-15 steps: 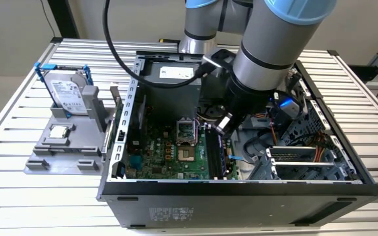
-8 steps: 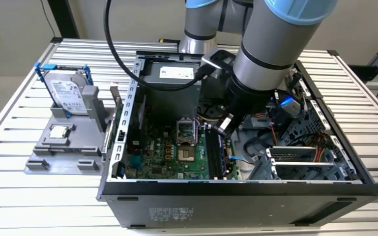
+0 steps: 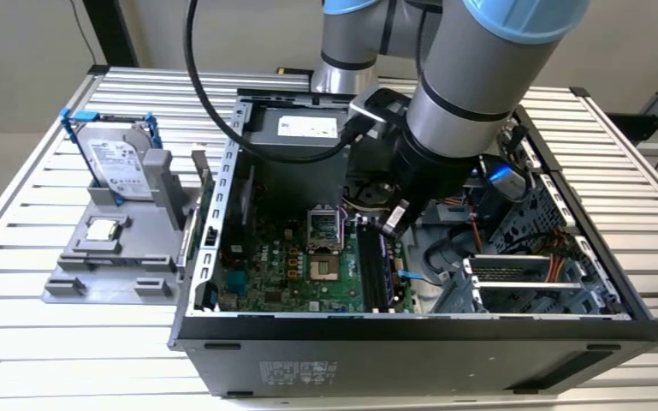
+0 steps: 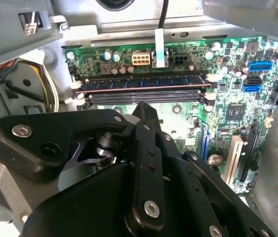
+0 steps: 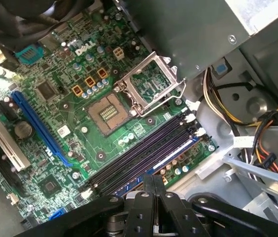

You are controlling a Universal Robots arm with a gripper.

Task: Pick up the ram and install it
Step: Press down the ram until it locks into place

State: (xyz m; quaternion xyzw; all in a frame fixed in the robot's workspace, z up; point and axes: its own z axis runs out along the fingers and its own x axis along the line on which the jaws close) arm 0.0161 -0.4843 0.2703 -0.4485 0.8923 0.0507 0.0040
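Ram [image 4: 144,84] seated in slot, just beyond fingers [image 4: 146,128]

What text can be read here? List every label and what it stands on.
Hard drive label: print too small to read.
Power supply sticker: too small to read.
Case front sticker: blurred, unreadable.
Motherboard logo: white maker's mark; other board markings too tiny.

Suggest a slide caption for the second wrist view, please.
Ram seated in a motherboard slot, the gripper poised just above it.
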